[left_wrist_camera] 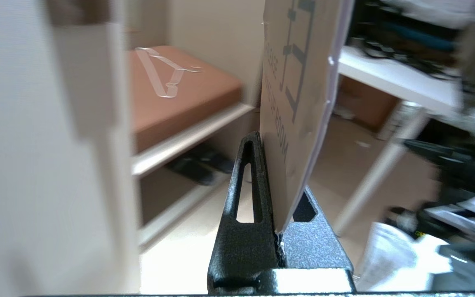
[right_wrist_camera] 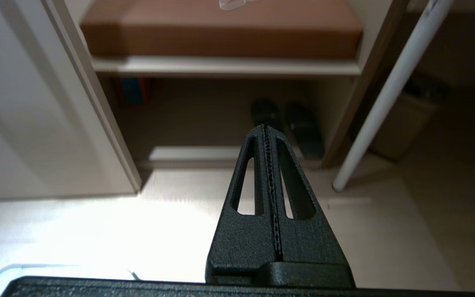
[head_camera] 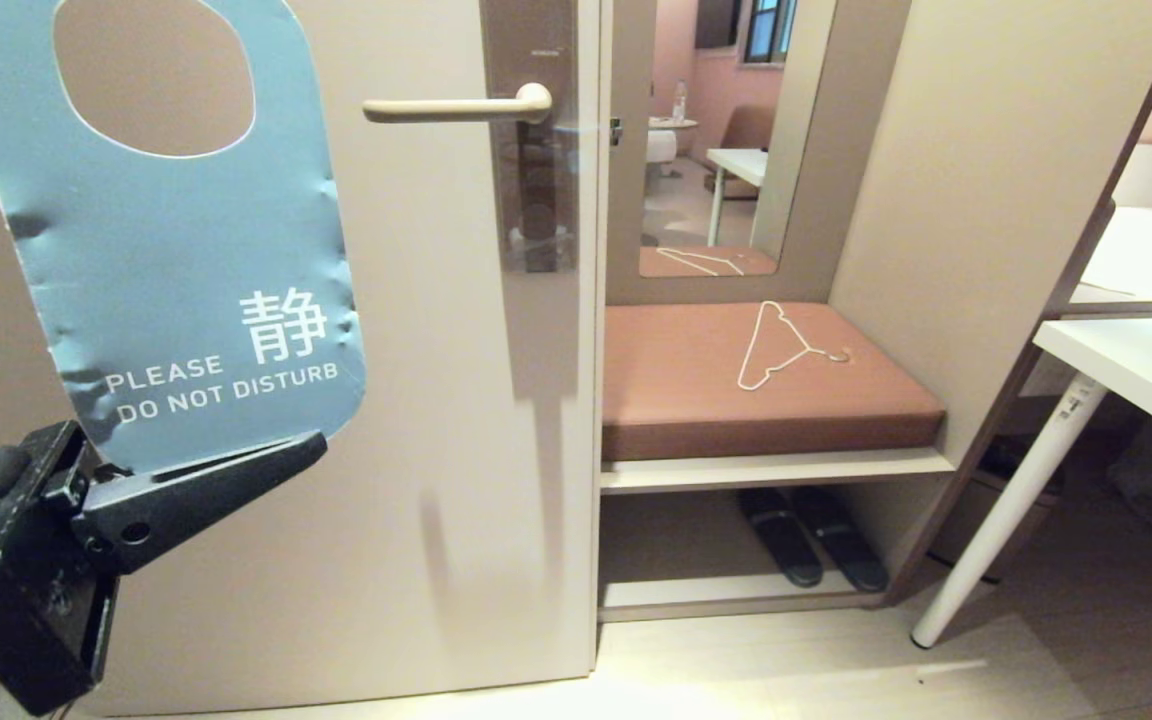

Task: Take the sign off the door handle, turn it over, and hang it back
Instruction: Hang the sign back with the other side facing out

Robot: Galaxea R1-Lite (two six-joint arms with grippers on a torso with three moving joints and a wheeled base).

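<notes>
My left gripper [head_camera: 236,470] pinches the sign [head_camera: 176,260] off the door handle [head_camera: 456,108], blue face toward me; flipping comes next, I judge.

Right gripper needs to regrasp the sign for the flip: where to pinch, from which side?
Pinch the sign on its free right edge, mid-height, coming in from the handle side. The left gripper clamps its bottom edge and the hole sits on top, so the flat side strip is probably the clearest purchase.
</notes>
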